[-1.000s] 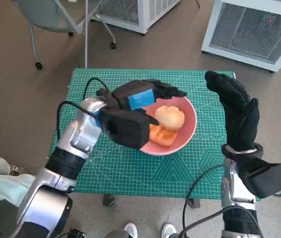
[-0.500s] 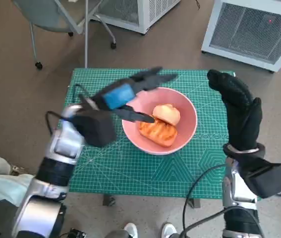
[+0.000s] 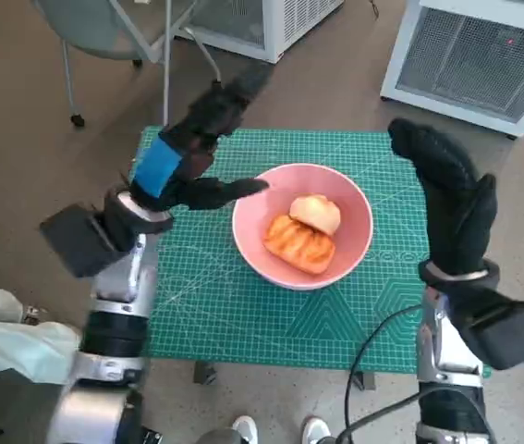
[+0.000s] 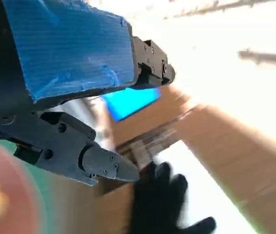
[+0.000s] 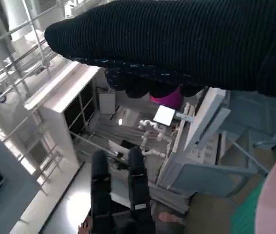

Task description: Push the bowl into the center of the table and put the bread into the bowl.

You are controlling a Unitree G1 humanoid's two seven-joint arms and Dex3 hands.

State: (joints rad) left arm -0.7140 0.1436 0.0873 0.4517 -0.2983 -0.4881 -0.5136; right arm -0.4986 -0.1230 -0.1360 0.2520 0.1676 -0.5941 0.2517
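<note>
Bowl [image 3: 345, 250]: pink, near the middle of the green tabletop [image 3: 225, 305].
Bread [image 3: 300, 242]: two pieces lie inside the bowl, touching.
Left hand [image 3: 183, 157]: raised beside the bowl, fingers apart, holding nothing.
Right hand [image 3: 446, 199]: raised, fingers extended, holding nothing.

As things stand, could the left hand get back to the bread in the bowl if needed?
Probably yes: the left hand is open beside the bowl, and the bread lies uncovered, with nothing between them.
</note>
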